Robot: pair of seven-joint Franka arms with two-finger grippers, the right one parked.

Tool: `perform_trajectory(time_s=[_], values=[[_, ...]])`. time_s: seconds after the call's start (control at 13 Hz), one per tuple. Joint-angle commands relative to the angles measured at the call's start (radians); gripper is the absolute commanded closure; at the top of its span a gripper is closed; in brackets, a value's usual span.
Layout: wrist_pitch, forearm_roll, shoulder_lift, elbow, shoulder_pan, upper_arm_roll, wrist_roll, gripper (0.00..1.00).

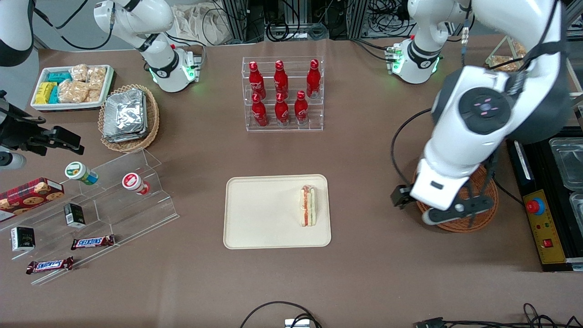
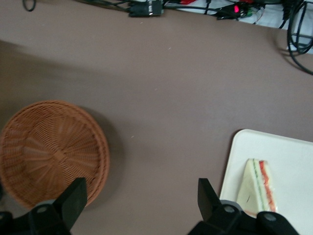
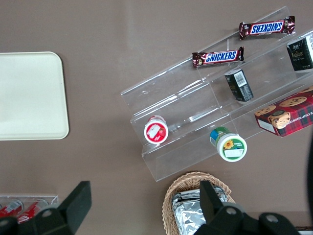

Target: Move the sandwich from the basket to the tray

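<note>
Already the sandwich (image 1: pixel 309 206) is lying on the tray (image 1: pixel 255 218), and the basket (image 2: pixel 51 152) is sitting bare.

Judging by how things lie, the placing step looks done and the arm is hanging in a pull-away stage: the left gripper (image 2: pixel 139 203) is hovering with its fingers spread wide and nothing between them, above the bare table between basket and tray, as the wrist view shows. The sandwich is resting flat near the tray edge toward the working arm's end, filling layers showing, apart from the fingers (image 2: pixel 208 193). Next, I judge, the arm is needing only a clean lift away, without brushing the basket (image 1: pixel 478 218) rim beneath it.
</note>
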Motion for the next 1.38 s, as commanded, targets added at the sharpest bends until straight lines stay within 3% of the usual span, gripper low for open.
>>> perform_trajectory(time_s=[0.0,0.62,1.08,1.31], values=[[-0.045,-0.048,-0.061,-0.023,0.049,-0.006,0.097,0.00],[-0.105,-0.106,-0.164,-0.072,0.134,0.014,0.295,0.00],[-0.122,-0.171,-0.366,-0.265,0.118,0.167,0.622,0.00],[-0.141,-0.190,-0.411,-0.291,0.117,0.202,0.639,0.00]])
